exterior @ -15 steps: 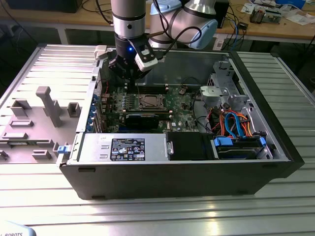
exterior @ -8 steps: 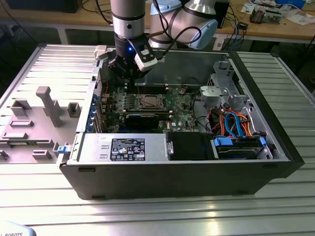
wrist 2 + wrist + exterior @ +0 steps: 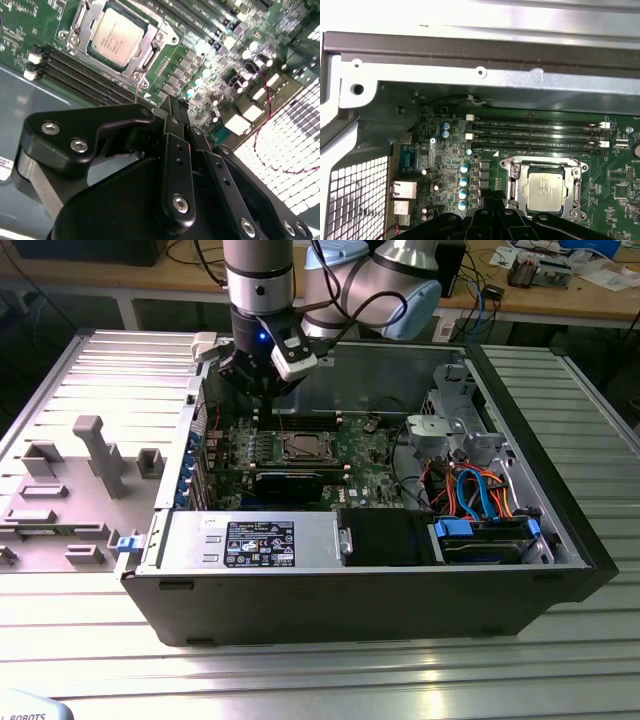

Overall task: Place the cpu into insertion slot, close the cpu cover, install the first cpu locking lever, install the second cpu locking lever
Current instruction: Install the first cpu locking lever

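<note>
Over the open computer case: the arm hangs with its claw above the far edge of the motherboard, toward the exterior view's left.
Claw state: black fingers drawn close together with nothing seen between them, though I cannot tell for sure whether they are fully closed.
Cpu: seated in its socket, silver top facing up, seen in both wrist views; in the exterior view it sits mid-board.
Cpu cover: the thin metal frame lies down around the chip in both wrist views, its window showing the chip.
Claw to cpu: apart, the claw is above and off to one side of the socket.
Memory slots: four long black slots run beside the socket.
Case: the black case rests on a ribbed metal tabletop.
Fixture: a grey moulded tray lies on the tabletop at the exterior view's left.
</note>
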Controlling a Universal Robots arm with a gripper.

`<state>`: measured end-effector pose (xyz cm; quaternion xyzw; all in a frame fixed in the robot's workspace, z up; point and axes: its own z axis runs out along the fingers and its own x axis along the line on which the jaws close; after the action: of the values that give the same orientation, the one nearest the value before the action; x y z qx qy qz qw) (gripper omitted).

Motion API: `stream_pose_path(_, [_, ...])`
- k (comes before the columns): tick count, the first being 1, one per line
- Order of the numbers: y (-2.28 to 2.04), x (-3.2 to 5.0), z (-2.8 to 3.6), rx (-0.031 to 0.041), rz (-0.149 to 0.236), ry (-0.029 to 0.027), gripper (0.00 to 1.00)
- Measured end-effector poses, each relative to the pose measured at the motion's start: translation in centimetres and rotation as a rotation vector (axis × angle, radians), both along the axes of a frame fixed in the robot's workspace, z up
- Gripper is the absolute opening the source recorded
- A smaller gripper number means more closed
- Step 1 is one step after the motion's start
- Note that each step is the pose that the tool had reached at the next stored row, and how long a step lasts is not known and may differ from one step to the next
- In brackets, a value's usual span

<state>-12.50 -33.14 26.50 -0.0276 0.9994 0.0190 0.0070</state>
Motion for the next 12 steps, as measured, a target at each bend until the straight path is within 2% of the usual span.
stream_pose_path(4, [1.01, 0.0, 0.0, 0.0, 0.0, -0.0001, 0.11])
stream_pose_path(6, [1.27, 0.02, -0.02, 0.0001, 0.0, -0.0011, 0.11])
stream_pose_path(9, [1.51, 0.15, -0.03, -0.0001, 0.0, -0.0109, 0.11])
stream_pose_path(10, [1.59, 0.37, -0.05, 0.0002, 0.0, -0.0193, 0.11])
stream_pose_path(12, [1.63, 0.81, -0.09, 0.0001, 0.0, -0.0252, 0.11])
